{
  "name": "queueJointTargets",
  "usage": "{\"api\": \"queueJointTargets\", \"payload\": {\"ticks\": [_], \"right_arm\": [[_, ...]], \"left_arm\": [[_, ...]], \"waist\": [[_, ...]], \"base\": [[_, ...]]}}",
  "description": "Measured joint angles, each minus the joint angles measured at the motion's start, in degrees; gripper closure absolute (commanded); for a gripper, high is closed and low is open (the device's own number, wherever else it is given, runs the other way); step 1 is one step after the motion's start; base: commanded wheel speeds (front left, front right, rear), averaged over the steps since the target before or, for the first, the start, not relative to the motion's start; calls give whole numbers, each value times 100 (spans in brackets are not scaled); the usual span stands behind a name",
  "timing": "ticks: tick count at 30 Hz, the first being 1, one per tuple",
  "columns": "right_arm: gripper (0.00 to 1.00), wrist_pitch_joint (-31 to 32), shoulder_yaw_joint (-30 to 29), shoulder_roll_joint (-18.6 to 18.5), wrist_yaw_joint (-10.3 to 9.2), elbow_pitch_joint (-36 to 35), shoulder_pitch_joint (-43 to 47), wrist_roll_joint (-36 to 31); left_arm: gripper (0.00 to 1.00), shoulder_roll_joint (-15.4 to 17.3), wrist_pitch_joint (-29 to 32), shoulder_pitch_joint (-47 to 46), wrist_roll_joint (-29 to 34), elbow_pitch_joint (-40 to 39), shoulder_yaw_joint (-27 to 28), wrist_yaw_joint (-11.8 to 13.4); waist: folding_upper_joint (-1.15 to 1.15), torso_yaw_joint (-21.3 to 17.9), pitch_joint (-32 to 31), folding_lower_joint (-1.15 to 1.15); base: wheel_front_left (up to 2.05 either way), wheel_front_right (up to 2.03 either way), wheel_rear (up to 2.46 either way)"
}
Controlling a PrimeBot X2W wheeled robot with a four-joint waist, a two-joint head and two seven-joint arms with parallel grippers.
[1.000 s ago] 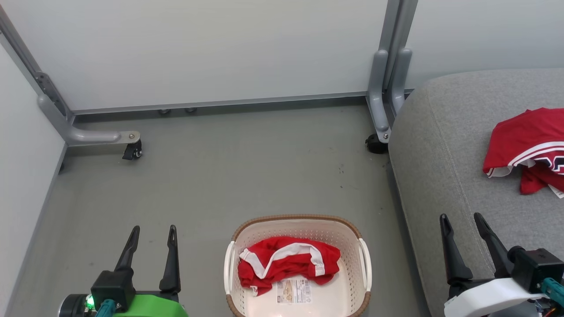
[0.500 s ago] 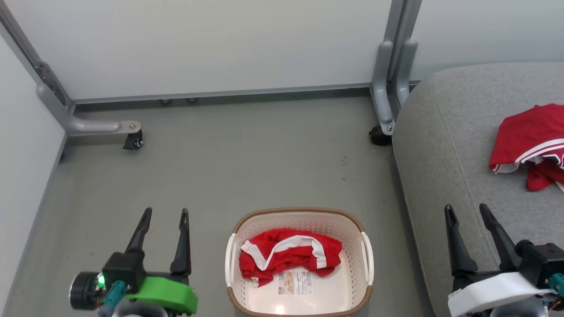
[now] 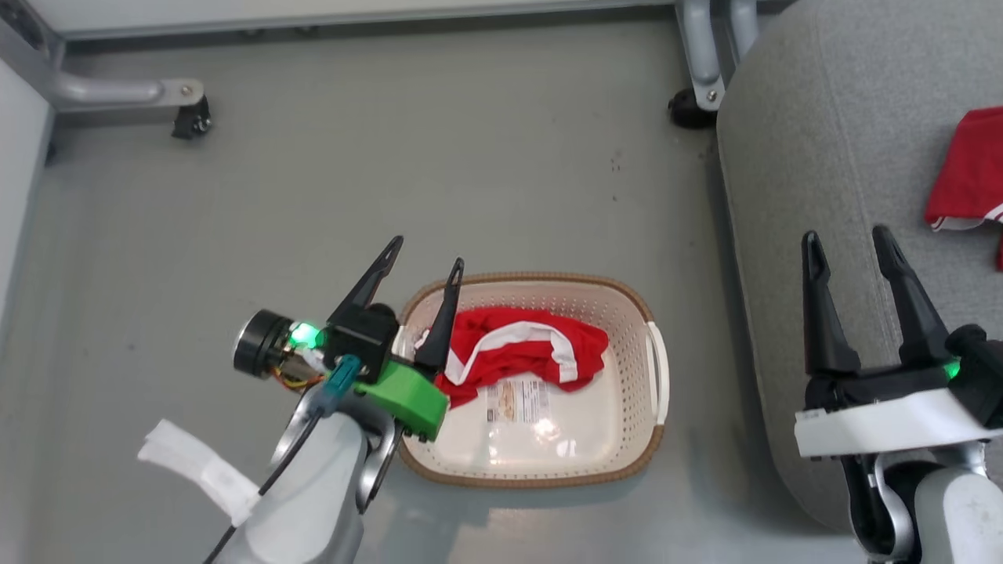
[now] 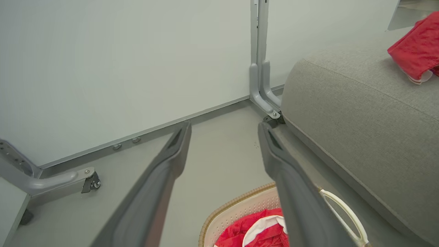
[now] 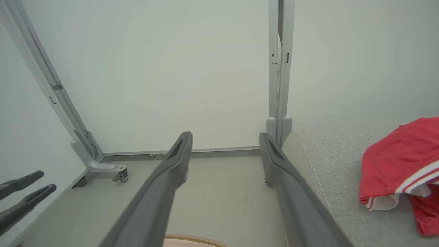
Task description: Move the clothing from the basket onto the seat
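The cream basket (image 3: 627, 329) with a brown rim stands on the grey floor, and red clothing (image 3: 521, 352) with white trim lies bunched in its far half above a sticker. My left gripper (image 3: 427, 254) is open over the basket's left rim, one finger crossing the garment's left edge. From the left wrist view, the left gripper (image 4: 224, 127) points past the basket (image 4: 226, 207) and clothing (image 4: 253, 233). My right gripper (image 3: 846, 236) stands open and empty over the grey seat (image 3: 807, 157), where another red garment (image 3: 968, 172) lies. That garment (image 5: 398, 164) also lies on the seat (image 5: 329, 164) in the right wrist view.
Pale panel walls on grey metal legs with casters (image 3: 192, 121) (image 3: 689, 110) stand beyond the basket. Grey floor (image 3: 392, 172) spreads between them and the basket. The seat's rounded edge runs close along the basket's right side.
The head camera has tilted down, shifting the whole picture. My left gripper has moved right, from beside the basket to over its left rim. The right gripper stays open over the seat.
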Motion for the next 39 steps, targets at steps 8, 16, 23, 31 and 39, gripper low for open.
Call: {"api": "queueJointTargets", "payload": {"ticks": [8, 16, 23, 31, 39], "right_arm": [[0, -292, 183, -2, 0, -134, -654, 38], [0, -608, 449, -5, 0, -159, -1088, 153], [0, -861, 723, -11, 0, -166, -1413, 319], [0, -1029, 1001, -9, 0, -164, -1505, 549], [0, -1074, 1168, -8, 0, -162, -1501, 745]], "left_arm": [[0, -78, 2, -1191, 319, 1233, -730, -93], [0, -92, 132, -2092, 532, 2291, -1239, -37], [0, -98, 356, -2746, 703, 3086, -1562, 19], [0, 29, 506, -3328, 803, 3838, -1653, 186], [0, 388, 599, -3838, 778, 4323, -1524, 543]], "waist": [[0, -229, 1042, 0], [0, -568, 2027, 1], [0, -933, 2852, 1], [0, -1409, 3627, 1], [0, -1891, 4165, 1]], "base": [[0, 0, 0], [0, 0, 0], [0, 0, 0], [0, 0, 0], [0, 0, 0]]}}
